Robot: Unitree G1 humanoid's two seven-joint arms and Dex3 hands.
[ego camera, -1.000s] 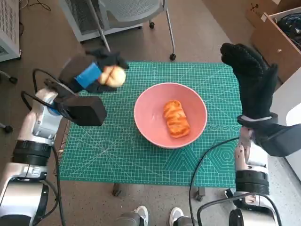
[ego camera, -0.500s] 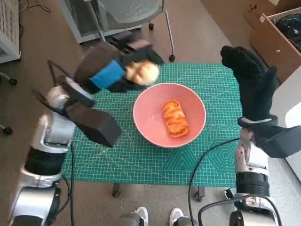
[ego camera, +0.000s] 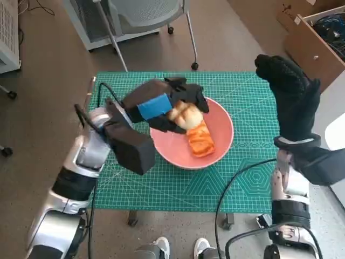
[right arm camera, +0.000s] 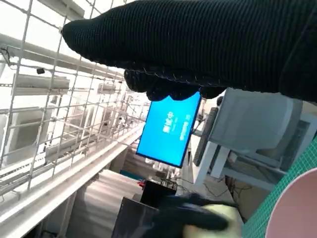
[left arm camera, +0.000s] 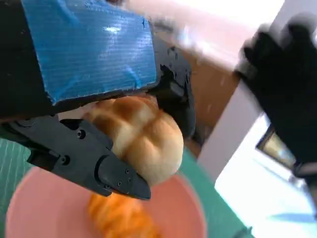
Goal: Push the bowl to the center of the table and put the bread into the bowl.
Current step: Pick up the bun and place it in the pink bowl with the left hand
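green mat covers the worktop (ego camera: 161, 183), pink bowl (ego camera: 221, 145) near its middle (an orange pastry (ego camera: 200, 141) inside). left hand (ego camera: 161, 105) grips the bread (ego camera: 185, 115) over the bowl; right hand (ego camera: 288, 97) raised, fingers apart, empty.

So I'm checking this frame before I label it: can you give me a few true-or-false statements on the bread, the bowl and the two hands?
1. The left hand holds a round bread roll over the pink bowl. True.
2. The bowl is empty. False: an orange pastry already lies in it.
3. The right hand presses on the bowl's rim. False: it is raised at the right side of the green mat, apart from the bowl, holding nothing.
4. The bowl stands on the green mat. True.
5. The roll has been let go and rests in the bowl. False: the left hand's fingers are closed around it, above the pastry.
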